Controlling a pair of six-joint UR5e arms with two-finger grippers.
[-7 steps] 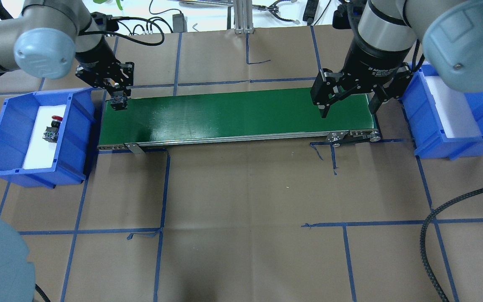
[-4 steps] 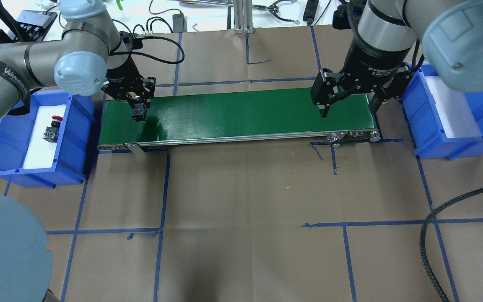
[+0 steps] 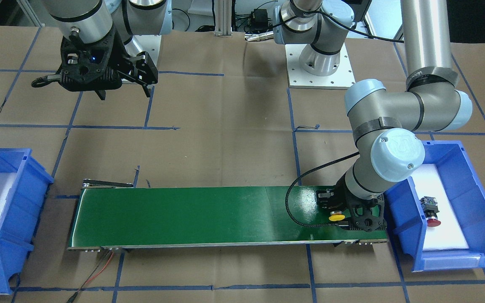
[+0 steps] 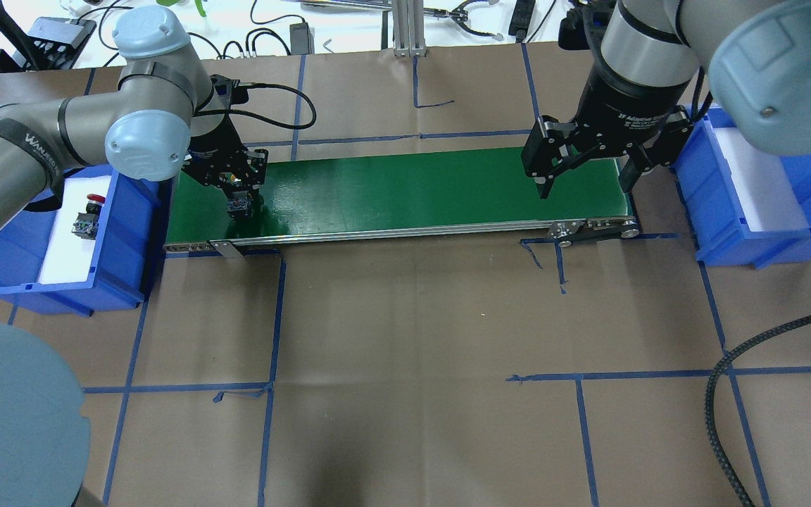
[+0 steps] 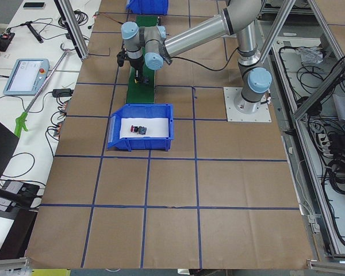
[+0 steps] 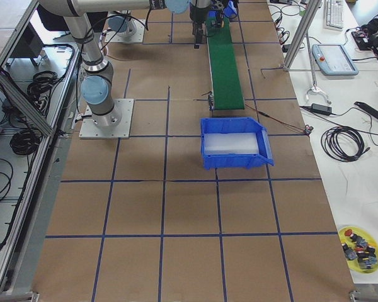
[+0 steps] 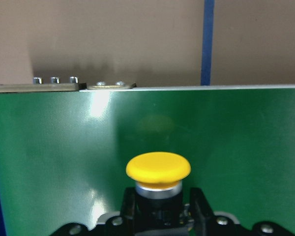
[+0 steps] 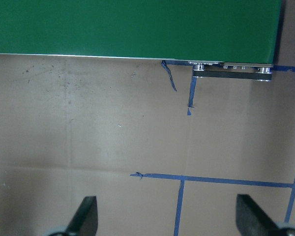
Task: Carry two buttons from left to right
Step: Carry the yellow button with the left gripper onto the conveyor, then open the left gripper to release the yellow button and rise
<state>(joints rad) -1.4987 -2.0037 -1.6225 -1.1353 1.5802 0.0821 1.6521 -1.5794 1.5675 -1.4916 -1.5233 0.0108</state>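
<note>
Green belt (image 3: 183,214) under left gripper (image 4: 239,201); yellow button (image 3: 336,217) cap visible front-facing, hidden overhead.

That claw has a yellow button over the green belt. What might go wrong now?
The left claw holds the yellow button on its side, cap toward the edge of the green belt; released, it might roll off. The right claw hangs open at the far end and might miss a crooked button.

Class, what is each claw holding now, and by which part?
Left claw grips the yellow button by its black body, below the cap. Right claw holds nothing.
</note>
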